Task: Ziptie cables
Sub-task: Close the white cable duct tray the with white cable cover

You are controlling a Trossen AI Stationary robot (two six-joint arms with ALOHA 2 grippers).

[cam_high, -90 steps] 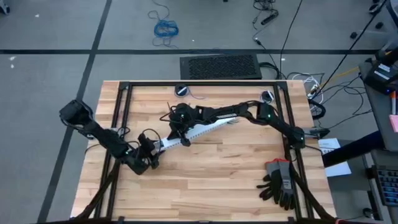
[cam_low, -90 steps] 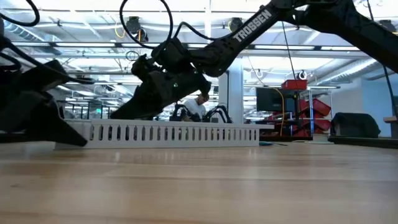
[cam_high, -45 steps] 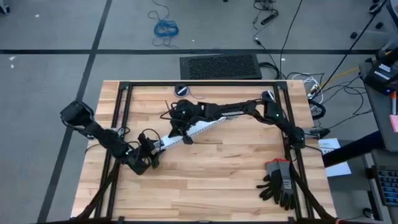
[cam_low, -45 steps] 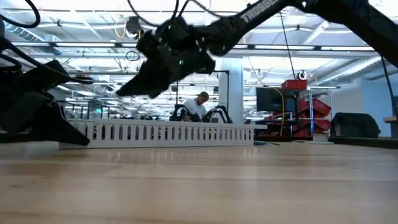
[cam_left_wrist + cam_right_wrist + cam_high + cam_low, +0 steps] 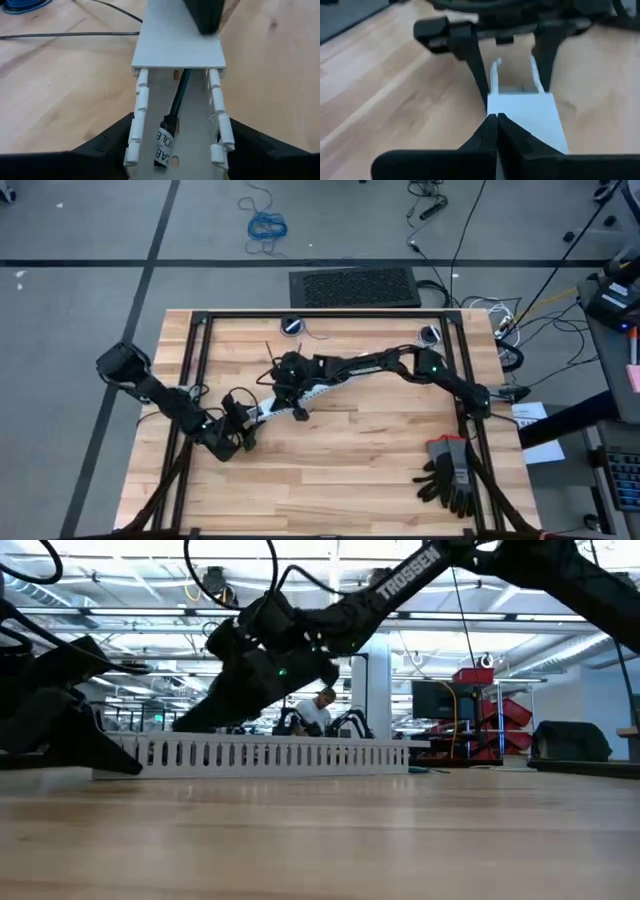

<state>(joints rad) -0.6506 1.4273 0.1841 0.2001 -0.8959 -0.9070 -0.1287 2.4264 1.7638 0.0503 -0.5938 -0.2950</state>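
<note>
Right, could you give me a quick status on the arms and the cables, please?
Left gripper shut on white duct. Right gripper shut, tip at its cover. Dark cable lies inside.

A white slotted duct (image 5: 250, 753) lies along the table (image 5: 320, 840). The right gripper (image 5: 200, 718) slants down to its top edge, while the left gripper (image 5: 70, 725) grips its end.
</note>
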